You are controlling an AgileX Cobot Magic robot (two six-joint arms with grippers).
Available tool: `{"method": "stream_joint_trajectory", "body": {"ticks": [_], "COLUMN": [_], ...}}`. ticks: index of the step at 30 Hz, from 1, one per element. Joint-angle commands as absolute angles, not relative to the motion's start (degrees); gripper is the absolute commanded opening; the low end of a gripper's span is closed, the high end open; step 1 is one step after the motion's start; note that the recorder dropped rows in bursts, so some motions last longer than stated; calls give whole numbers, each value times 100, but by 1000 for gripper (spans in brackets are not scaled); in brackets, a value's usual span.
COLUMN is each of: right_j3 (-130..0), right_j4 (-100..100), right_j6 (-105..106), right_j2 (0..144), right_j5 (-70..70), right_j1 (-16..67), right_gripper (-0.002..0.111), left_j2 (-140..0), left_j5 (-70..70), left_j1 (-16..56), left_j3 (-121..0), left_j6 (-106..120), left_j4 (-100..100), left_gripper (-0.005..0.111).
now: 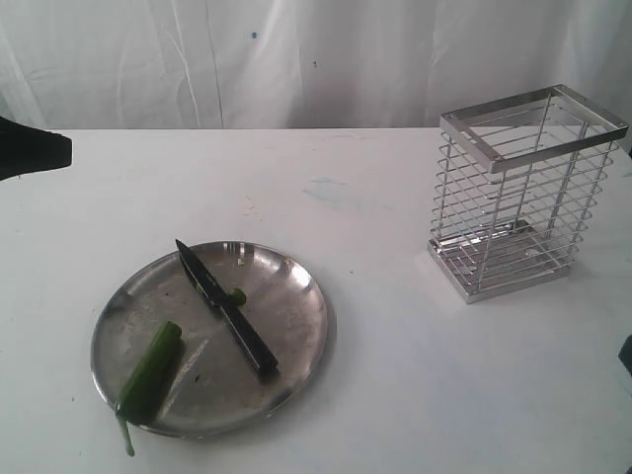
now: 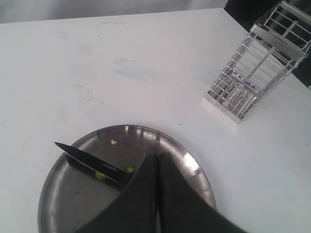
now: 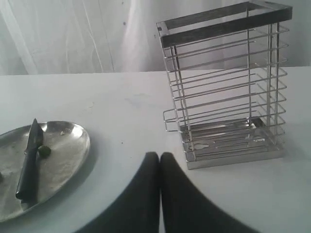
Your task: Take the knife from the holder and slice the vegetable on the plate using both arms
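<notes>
The knife (image 1: 225, 308) lies loose across the plate (image 1: 296, 336), dark blade pointing to the far left, black handle toward the near right. The vegetable (image 1: 150, 373) lies at the plate's near left, its pale stem over the rim; a small cut green piece (image 1: 238, 294) rests beside the blade. The wire holder (image 1: 523, 193) stands at the right with nothing in it. My left gripper (image 2: 157, 156) is shut with nothing in it, high up to the left of the plate (image 2: 194, 167). My right gripper (image 3: 160, 156) is shut on nothing, off beyond the near right edge of the exterior view. The knife (image 3: 29, 162) shows in the right wrist view too.
A white cloth-covered table (image 1: 375, 188) holds everything, with a white curtain (image 1: 296, 59) behind. A dark part of the left arm (image 1: 30, 148) pokes in at the left edge of the exterior view. Small green crumbs lie on the plate.
</notes>
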State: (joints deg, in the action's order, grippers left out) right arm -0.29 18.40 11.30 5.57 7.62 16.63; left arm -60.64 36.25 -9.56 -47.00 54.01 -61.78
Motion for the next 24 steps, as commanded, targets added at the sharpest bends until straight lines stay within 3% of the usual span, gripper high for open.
{"method": "stream_joint_trajectory", "body": {"ticks": [1,24], "right_j3": [0,0], "right_j4": [910,700], "right_j6": [-531,-1283], "right_j2": [406,249], "right_j5": [893,1008], "right_j1": [1633,1633], "right_gripper": [0,0], "left_j2": [-6003,-5994], "left_j5": [3651,3617], "left_j1": [-976,-976], "left_j3": [-4673,-4673], "left_j6": [5403,5403], "left_j4": [-6251,-6251], "left_gripper": [0,0]}}
